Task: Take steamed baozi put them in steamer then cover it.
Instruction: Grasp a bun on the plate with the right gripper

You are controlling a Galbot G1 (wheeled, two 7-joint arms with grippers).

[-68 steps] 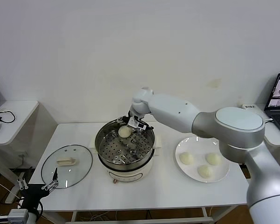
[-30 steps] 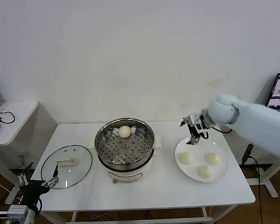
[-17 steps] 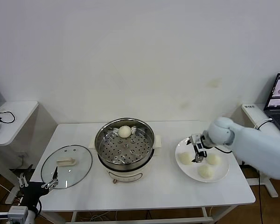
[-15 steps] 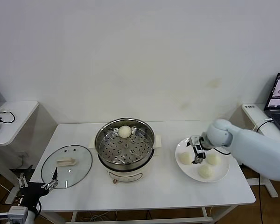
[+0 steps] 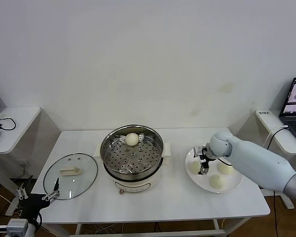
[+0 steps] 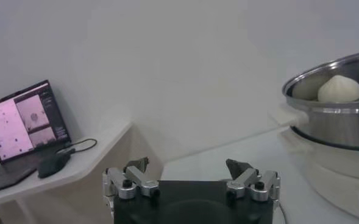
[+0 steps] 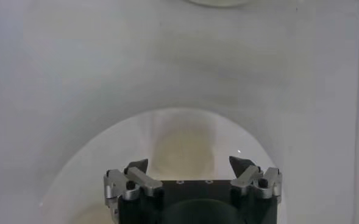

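Now my right gripper point(image 5: 203, 160) has come down from the steamer point(image 5: 132, 154) | fingers wide, empty, straddling a baozi point(image 5: 194, 167) on the plate point(image 5: 234, 181) | one bun steamed, grasp next.

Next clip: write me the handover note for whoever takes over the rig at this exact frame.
Right end effector: open, empty, low over the white plate at its steamer-side edge, by the nearest baozi.
Left end effector: open, empty, parked above the table's front-left corner.
Steamer: uncovered, centre of the table, one baozi at the back of the basket.
Plate: three baozi, including one at the back and one at the front.
Glass lid: flat on the table, left of the steamer.
Done: one baozi loaded.
Left: move three baozi, then put the lid on.
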